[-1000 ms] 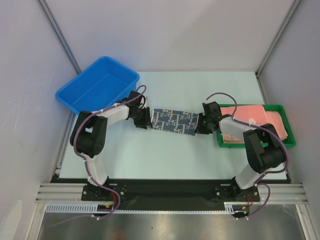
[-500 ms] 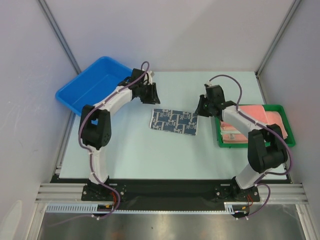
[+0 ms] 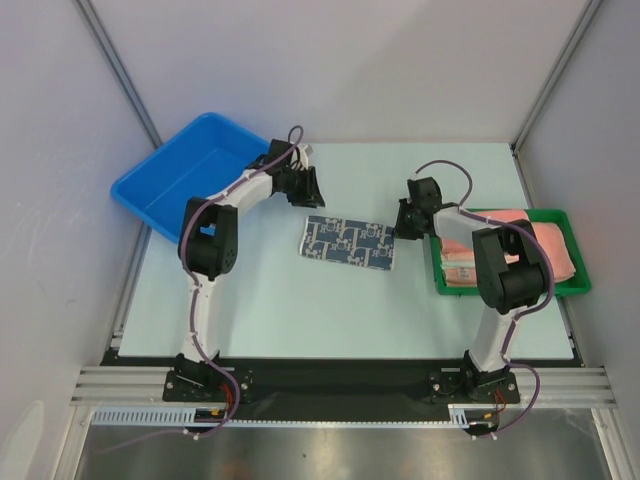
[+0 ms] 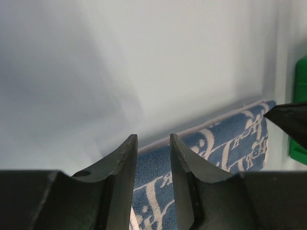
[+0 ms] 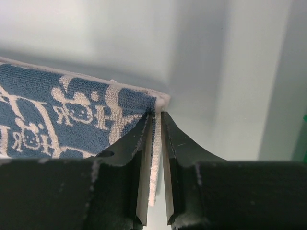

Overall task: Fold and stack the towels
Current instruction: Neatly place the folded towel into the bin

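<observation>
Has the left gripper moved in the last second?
Yes. The left gripper left the edge of the blue-and-white patterned towel, going up and toward the far side of the table.

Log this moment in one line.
blue-and-white patterned cloth towel: folded flat | left gripper: open, empty | right gripper: nearly closed at its corner, grip unclear | salmon-pink towels: in green plastic tray

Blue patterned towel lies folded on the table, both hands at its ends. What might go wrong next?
1. The right hand seems to pinch only the hem at a corner of the blue-and-white towel; it may slip out when lifted.
2. The left hand is open above the other end, so a one-sided pull might drag or unfold the towel.
</observation>
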`<act>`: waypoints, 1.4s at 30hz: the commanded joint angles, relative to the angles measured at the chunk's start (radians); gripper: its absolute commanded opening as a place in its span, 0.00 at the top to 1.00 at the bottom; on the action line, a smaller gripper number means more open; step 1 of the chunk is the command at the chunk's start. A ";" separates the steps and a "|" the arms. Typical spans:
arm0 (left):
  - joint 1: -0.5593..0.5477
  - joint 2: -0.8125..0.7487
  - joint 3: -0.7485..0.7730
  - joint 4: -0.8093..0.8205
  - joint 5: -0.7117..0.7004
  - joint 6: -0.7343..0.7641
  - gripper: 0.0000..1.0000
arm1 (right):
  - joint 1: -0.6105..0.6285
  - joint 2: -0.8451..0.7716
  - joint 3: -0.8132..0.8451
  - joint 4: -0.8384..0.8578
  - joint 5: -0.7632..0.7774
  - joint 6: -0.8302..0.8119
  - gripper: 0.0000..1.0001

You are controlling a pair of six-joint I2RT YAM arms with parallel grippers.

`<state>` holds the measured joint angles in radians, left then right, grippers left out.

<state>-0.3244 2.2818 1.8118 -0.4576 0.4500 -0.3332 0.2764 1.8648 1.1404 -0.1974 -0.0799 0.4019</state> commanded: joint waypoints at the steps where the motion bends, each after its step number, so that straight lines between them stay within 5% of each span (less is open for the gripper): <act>1: 0.013 -0.053 0.081 0.036 0.004 0.059 0.61 | -0.002 -0.018 0.032 0.033 0.043 -0.025 0.82; 4: 0.015 -0.122 0.072 0.007 -0.062 0.102 0.59 | -0.005 -0.032 0.042 0.007 0.052 -0.026 0.80; 9: 0.013 -0.252 -0.081 -0.021 -0.108 0.114 0.59 | -0.005 -0.096 0.032 -0.039 0.002 0.029 0.59; 15: 0.012 -0.397 -0.420 0.200 -0.008 0.050 0.59 | 0.003 -0.144 -0.051 -0.019 -0.052 0.110 0.48; 20: 0.008 -0.294 -0.405 0.263 0.125 0.002 0.61 | 0.012 -0.144 -0.116 0.021 -0.066 0.135 0.46; 27: 0.007 -0.159 -0.312 0.241 0.127 0.002 0.63 | 0.030 -0.108 -0.192 0.113 -0.104 0.137 0.45; 37: 0.007 -0.087 -0.255 0.166 0.042 0.023 0.63 | 0.055 -0.105 -0.271 0.174 -0.078 0.140 0.64; 42: 0.008 -0.116 -0.232 0.117 0.000 0.022 0.63 | 0.053 -0.130 -0.254 0.146 -0.078 0.115 0.95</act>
<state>-0.3138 2.1834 1.5414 -0.2932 0.5098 -0.3317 0.3260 1.7428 0.8898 -0.0055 -0.1741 0.5415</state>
